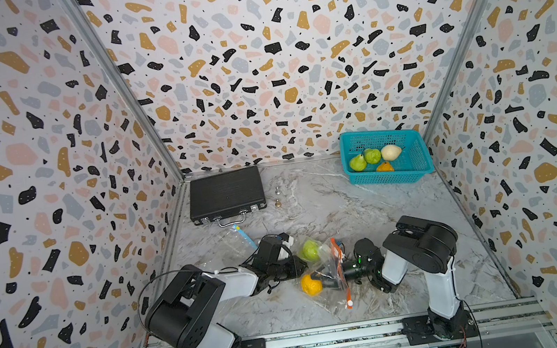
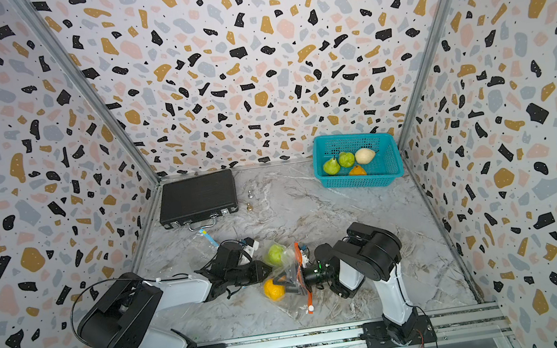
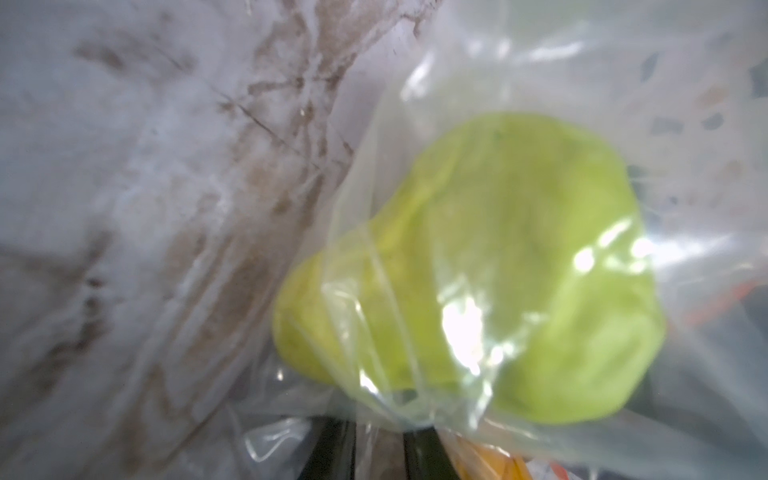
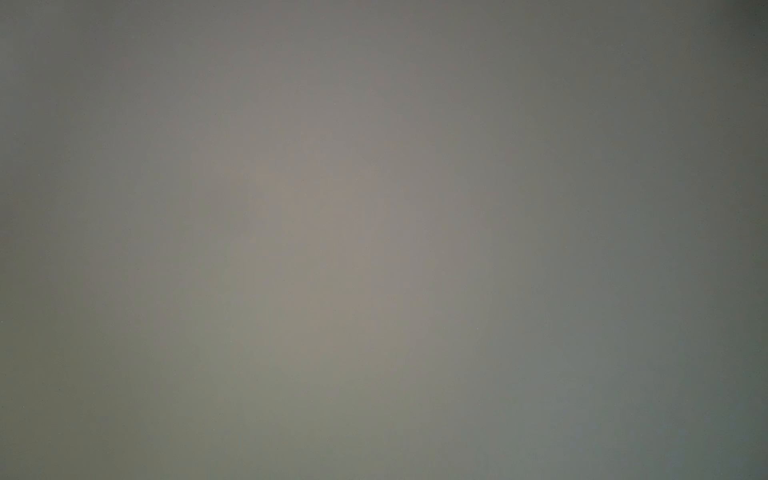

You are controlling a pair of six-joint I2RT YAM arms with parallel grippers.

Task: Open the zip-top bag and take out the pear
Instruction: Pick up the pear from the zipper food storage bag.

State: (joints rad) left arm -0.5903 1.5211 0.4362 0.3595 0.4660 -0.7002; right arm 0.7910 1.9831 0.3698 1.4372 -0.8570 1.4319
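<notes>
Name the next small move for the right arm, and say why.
Probably swing the right tool toward the green pear. It seems to reach through the orange-zippered mouth of the zip-top bag, but it points at the orange fruit rather than the pear. The left tool appears to pinch the bag film beside the pear, so the bag should hold.

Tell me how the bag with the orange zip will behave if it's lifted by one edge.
Probably floppy: the bag is creased and drapes over the pear. It would likely sag and swing, since the pear and an orange fruit seem to lie loose inside. Its surface looks glossy, so it may slip from a light pinch.
</notes>
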